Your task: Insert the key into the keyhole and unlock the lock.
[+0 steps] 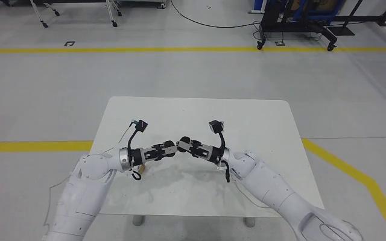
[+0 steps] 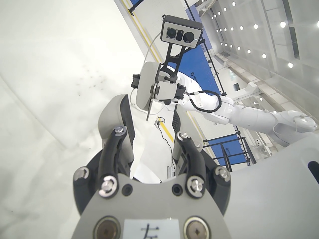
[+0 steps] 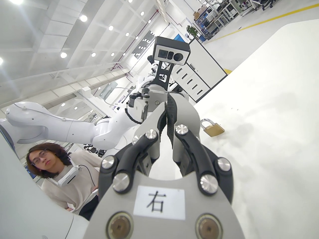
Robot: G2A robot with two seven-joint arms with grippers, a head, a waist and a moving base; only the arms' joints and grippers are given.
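left tool (image 2: pixel 152 123): fingers partly open
right tool (image 3: pixel 170 108): narrow, pads together, facing the left tool
padlock (image 3: pixel 211 128): brass, lying flat on the white surface (image 3: pixel 274 88)

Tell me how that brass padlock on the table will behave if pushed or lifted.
The padlock looks like solid metal, so probably rigid and heavy for its size. It seems to lie flat on the smooth table, so a push would likely slide it rather than roll or tip it. Its shackle looks closed, so it probably won't swing loose.
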